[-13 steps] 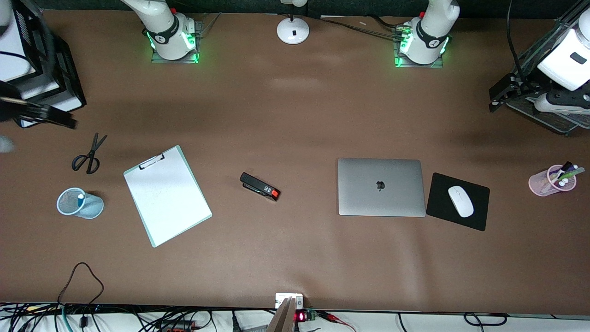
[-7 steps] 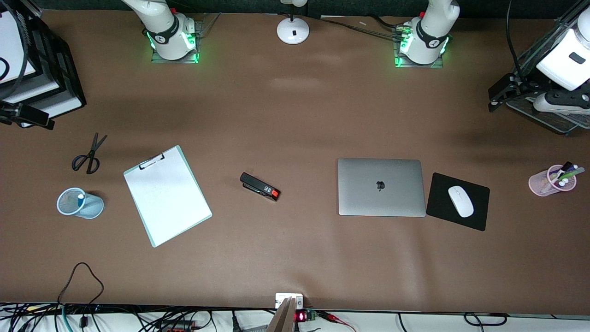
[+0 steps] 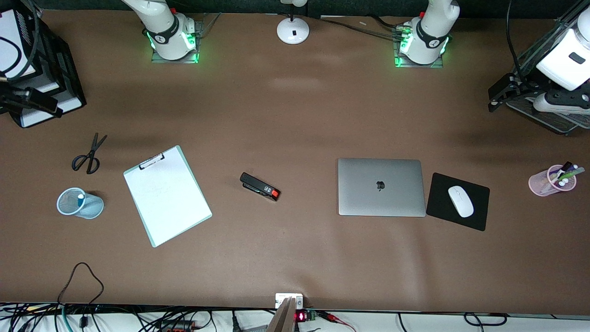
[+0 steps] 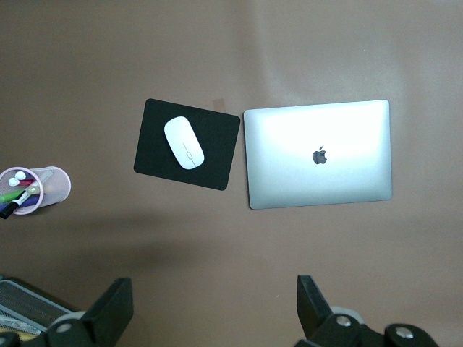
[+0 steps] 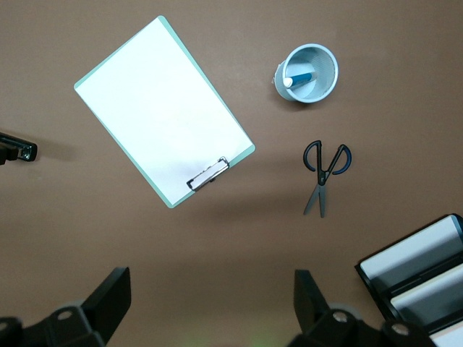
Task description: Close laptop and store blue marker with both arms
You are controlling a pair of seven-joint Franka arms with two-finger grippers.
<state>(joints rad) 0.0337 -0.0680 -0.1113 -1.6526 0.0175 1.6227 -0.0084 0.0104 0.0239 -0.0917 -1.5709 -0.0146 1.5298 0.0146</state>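
The silver-grey laptop (image 3: 381, 186) (image 4: 318, 154) lies shut, its lid flat with the apple logo up, toward the left arm's end of the table. The blue marker (image 5: 299, 76) (image 3: 81, 197) sits white end up inside a light-blue mesh cup (image 3: 79, 203) toward the right arm's end. My left gripper (image 3: 495, 99) (image 4: 213, 307) hangs open and empty over bare table near a wire tray, well apart from the laptop. Open and empty too, my right gripper (image 3: 44, 102) (image 5: 210, 296) hovers over the edge of the black file tray (image 3: 50, 69).
A clipboard (image 3: 167, 196) and a black stapler (image 3: 260, 186) lie between cup and laptop, scissors near the cup. A black mouse pad (image 3: 477, 216) with a white mouse (image 3: 461, 201) adjoins the laptop. A pink cup (image 3: 544, 184) holds other markers. A lamp base (image 3: 292, 30) stands between the arm bases.
My right gripper has drifted away from the front camera, up over the black file tray's edge. The left gripper has barely shifted; nothing on the table has moved.
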